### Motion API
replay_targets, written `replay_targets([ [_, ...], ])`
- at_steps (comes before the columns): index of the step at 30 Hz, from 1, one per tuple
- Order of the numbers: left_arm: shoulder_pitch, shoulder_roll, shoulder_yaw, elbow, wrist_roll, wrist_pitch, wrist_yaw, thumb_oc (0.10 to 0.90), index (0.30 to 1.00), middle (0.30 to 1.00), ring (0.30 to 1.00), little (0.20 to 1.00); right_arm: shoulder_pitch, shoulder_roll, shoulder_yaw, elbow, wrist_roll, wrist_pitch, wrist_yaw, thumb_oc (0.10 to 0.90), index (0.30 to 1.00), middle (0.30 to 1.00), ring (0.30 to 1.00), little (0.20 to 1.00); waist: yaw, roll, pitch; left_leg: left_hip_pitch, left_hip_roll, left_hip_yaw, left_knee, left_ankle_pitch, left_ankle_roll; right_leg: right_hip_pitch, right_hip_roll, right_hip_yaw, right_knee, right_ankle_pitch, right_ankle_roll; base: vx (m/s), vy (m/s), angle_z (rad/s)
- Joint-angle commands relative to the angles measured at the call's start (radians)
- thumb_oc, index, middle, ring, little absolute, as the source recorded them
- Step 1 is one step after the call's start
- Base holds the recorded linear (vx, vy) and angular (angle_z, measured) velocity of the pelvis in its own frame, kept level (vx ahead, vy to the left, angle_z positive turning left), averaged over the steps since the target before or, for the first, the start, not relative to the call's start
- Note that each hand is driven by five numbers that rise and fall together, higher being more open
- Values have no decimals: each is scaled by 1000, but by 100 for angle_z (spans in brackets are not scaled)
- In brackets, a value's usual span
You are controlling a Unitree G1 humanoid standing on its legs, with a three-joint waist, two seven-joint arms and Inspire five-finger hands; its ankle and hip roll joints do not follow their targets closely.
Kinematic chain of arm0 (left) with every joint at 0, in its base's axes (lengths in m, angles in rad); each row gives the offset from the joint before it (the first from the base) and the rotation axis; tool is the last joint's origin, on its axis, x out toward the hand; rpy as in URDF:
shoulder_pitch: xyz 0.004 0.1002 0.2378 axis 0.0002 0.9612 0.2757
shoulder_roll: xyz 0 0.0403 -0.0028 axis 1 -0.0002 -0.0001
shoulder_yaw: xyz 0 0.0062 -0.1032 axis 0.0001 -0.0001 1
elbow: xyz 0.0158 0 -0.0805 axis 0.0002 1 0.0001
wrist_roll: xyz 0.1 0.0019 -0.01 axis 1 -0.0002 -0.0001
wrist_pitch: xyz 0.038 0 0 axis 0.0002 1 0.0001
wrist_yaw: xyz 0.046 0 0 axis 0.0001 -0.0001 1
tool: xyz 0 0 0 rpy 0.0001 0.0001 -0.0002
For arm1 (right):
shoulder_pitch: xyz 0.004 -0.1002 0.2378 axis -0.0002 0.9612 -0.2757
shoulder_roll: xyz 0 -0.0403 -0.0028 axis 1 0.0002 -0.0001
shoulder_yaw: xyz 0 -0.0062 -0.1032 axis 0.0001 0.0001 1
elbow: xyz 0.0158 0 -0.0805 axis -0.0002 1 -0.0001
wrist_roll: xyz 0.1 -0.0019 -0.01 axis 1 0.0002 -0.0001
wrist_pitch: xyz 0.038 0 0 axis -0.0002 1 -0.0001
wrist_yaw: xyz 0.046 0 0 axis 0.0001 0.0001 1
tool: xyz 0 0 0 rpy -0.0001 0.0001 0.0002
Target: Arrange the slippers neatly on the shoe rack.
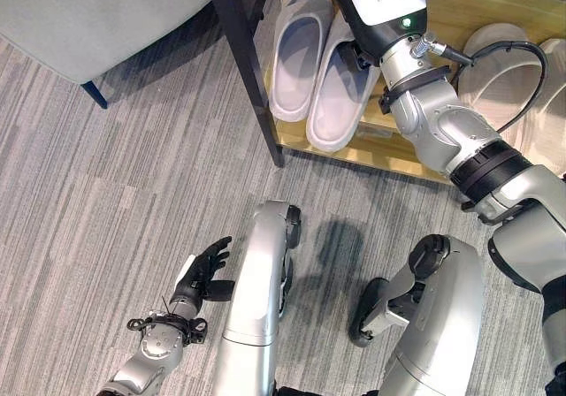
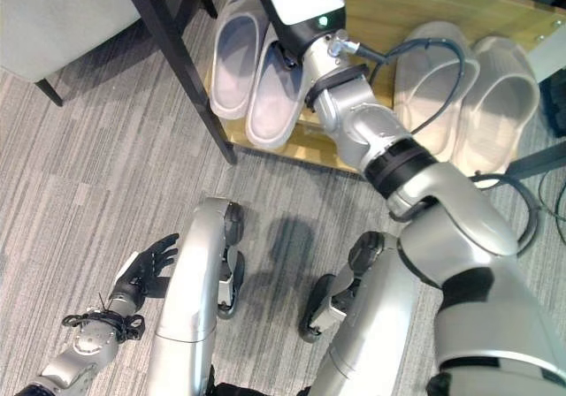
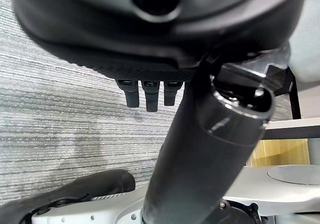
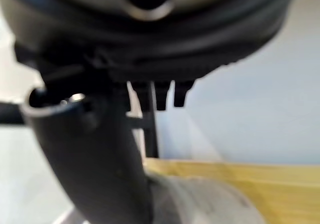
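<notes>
- Nearest you is the left hand [image 1: 205, 270], low over the carpet [image 1: 97, 193], fingers straight and relaxed, holding nothing; it looks parked clear of the work.
- Your right arm reaches up and forward to the rack [image 1: 478, 11]. The right hand [image 4: 95, 154] is by the grey slippers [image 1: 320, 69], its fingers open, not curled on one; the arm hides it from the head cameras, but the wrist view gives a thumb and short fingertips [image 4: 162, 95] over a pale slipper and the wooden shelf.
- You have 2 grey slippers lying side by side on the wooden shelf, touching, toes toward the back and heels near the front edge. The right one sits a little further forward than the left, so the pair is not quite square; I'd judge the hand is there to nudge it level.
- You also have 2 beige slippers [image 2: 469, 95] on the same shelf, well to the right, side by side.
- Rack posts [image 1: 243, 60] are dark, the shelf light wood.
- Underfoot is grey striped carpet; a grey seat [image 1: 88, 16] on dark legs stands to the left of the rack.
</notes>
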Motion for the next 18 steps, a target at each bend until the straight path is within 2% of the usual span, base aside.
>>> replay_targets([
  [1,64,21,9,-102,14,-64,15,800,900,900,900,900,-83,-27,-60,-76,-9,-10,-50,800,900,900,900,900,38,10,-31,0,-54,-79,-71,-57,-73,-47,-48,56,-27,72,-38,0,0,0],
  [10,76,25,1,-109,10,-69,16,800,900,900,900,900,-67,1,-39,-8,-10,-13,-29,800,900,900,900,900,45,27,-31,0,-51,-88,-68,-50,-71,-47,-42,45,-36,79,-33,-8,6,-2],
  [14,69,31,-18,-101,9,-78,19,800,900,900,900,900,-81,57,-8,131,-33,4,-39,800,900,900,900,900,55,40,-31,0,-52,-88,-73,-47,-72,-47,-42,43,-37,80,-31,-7,5,-2],
  [18,58,31,-22,-97,7,-82,19,800,900,900,900,900,-96,83,10,189,-26,2,-34,800,900,900,900,900,57,40,-31,0,-56,-86,-79,-46,-74,-47,-42,46,-35,79,-32,-1,1,-1],
])
